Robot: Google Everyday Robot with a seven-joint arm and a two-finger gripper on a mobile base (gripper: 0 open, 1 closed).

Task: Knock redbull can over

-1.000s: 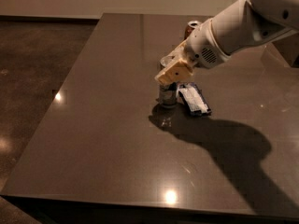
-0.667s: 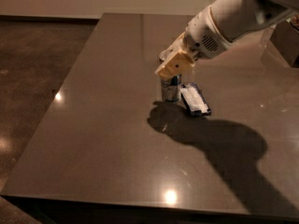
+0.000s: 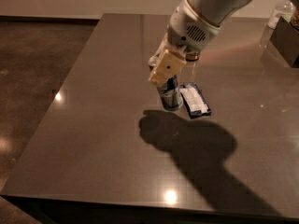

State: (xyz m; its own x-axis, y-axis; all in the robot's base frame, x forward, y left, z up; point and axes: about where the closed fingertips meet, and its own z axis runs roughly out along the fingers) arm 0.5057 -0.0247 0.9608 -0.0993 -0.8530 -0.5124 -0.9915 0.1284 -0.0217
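The redbull can [image 3: 171, 97], slim, silver and blue, is held tilted by my gripper near the middle of the dark table [image 3: 93, 125]. Its top is hidden behind my gripper [image 3: 163, 70], whose cream-coloured end comes down from the upper right and sits right over and against the can's upper part. The white arm reaches in from the top right corner.
A blue and white packet [image 3: 195, 100] lies flat just right of the can. A brownish can-like thing [image 3: 192, 57] peeks out behind the arm. A clear bottle [image 3: 279, 14] and a dark box [image 3: 286, 40] stand at the far right edge.
The gripper has shifted a little to the left over the can's top and the arm now stands steeper. The can is now held tilted by the gripper.
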